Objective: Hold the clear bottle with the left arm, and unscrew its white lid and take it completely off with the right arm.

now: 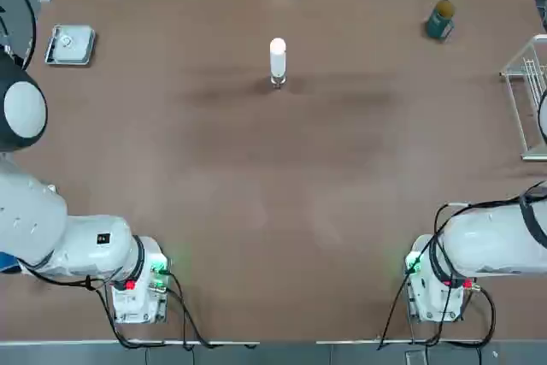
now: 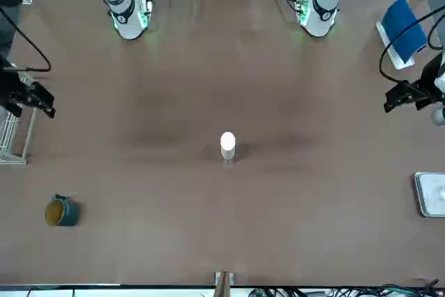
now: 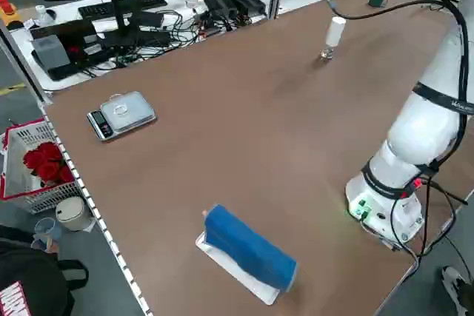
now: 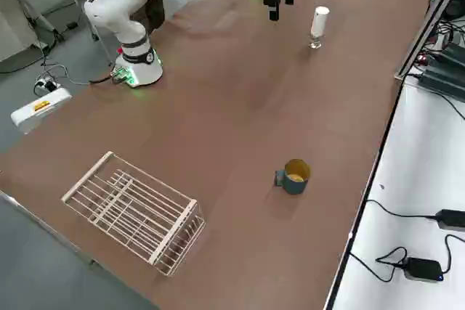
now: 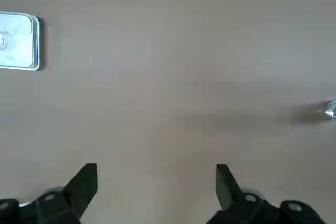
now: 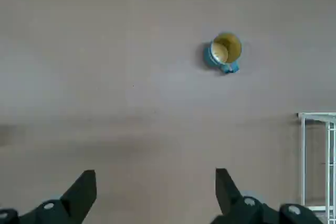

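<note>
Clear bottle with its white lid on top, upright on the worktop, midway across, in the far half. From the left: at the near left, a blue roll lying on a white block. Above the left side, the left gripper, fingers wide apart, with nothing between them and well apart from the bottle. At the far left, flat on the worktop, a small silver scale. Then, well to the right of the bottle, at the far right, a teal mug with a yellowish inside. Farther right, nearer than the mug, a white wire rack. Above the right side, near the rack, the right gripper, fingers wide apart, also empty.
</note>
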